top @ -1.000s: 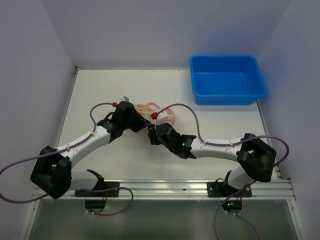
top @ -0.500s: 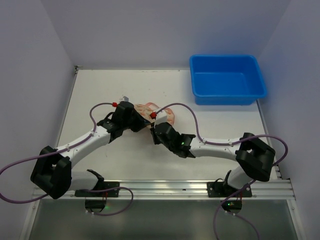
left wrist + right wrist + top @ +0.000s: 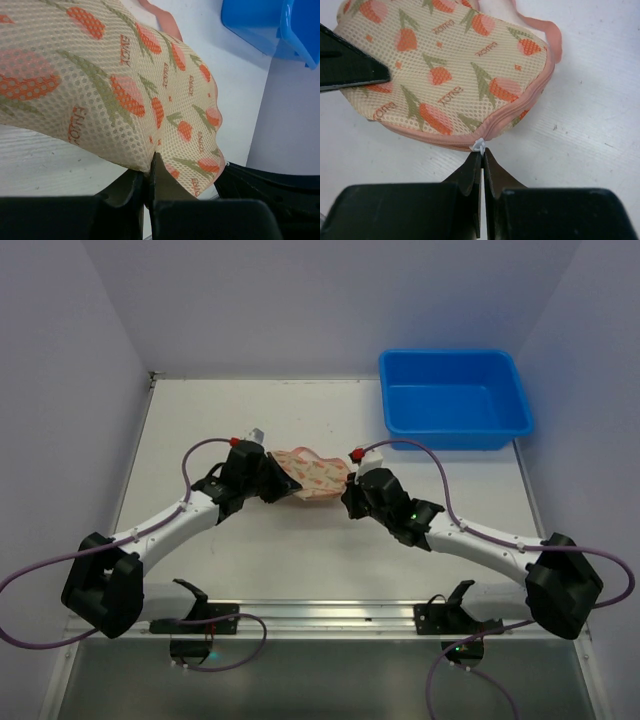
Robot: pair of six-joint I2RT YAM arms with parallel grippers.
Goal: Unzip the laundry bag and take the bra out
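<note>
The laundry bag (image 3: 311,474), cream mesh with orange tulip print and pink trim, is held up off the table between both grippers. My left gripper (image 3: 277,483) is shut on the bag's left end; its fingers pinch a fold of the mesh (image 3: 150,162). My right gripper (image 3: 348,495) is shut on the small white zipper pull (image 3: 479,145) at the bag's pink zipper seam (image 3: 517,111), at its near right edge. The pink strap (image 3: 542,27) trails behind the bag. The bra is hidden.
A blue plastic tub (image 3: 455,400) stands at the back right, empty; its corner shows in the left wrist view (image 3: 270,25). Grey walls enclose the white table (image 3: 200,420) on the left, back and right.
My right gripper has swung from the bag's near left side to its right edge, with the zipper pull in its jaws. The bag is now uncovered and spread between the grippers. The left gripper shifted slightly.
</note>
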